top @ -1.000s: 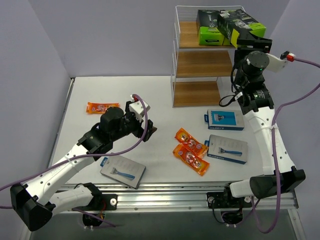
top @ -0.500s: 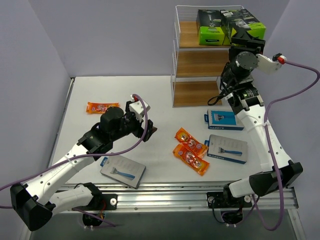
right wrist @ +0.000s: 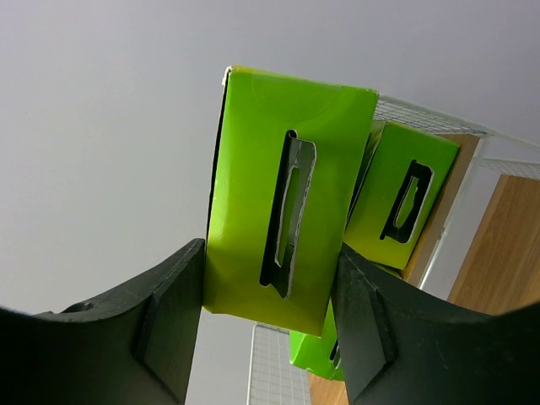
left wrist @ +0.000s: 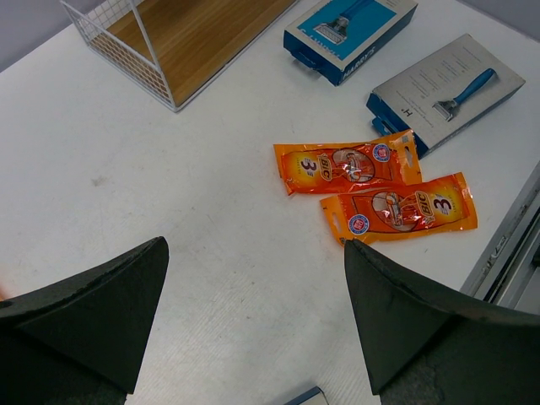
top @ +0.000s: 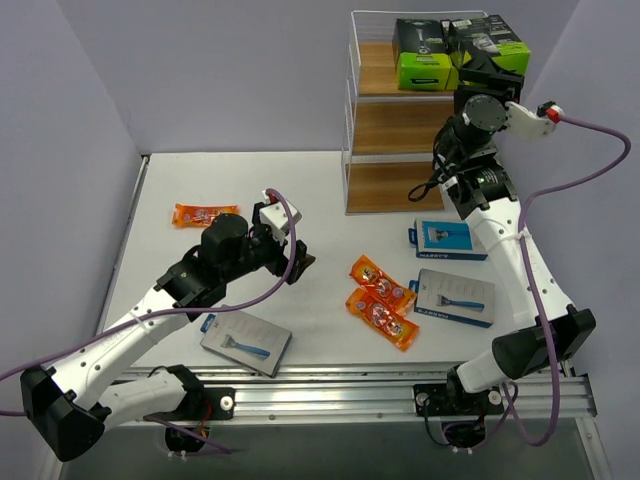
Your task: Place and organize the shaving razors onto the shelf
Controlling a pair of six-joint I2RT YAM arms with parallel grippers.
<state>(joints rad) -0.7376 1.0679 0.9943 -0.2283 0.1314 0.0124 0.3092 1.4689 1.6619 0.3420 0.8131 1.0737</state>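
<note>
R gripper (top: 487,72) clamped on black-and-lime box (top: 490,42). Since a sec ago it's only turned a little; box is still over top tier, beside other lime boxes (top: 421,55). L gripper (top: 291,256) unmoved, spread wide, holding nothing, above table (top: 200,180).

1. At upper right you see the shelf (top: 400,125), with two green boxes (top: 420,56) on its top tier.
2. Your right gripper (top: 486,72) holds a third box (top: 492,42) just beside them.
3. Your left gripper (top: 293,248) hangs open, left of centre.
4. Three orange packets (top: 205,214) and three blue cards (top: 448,240) lie on the table (top: 300,190).
</note>
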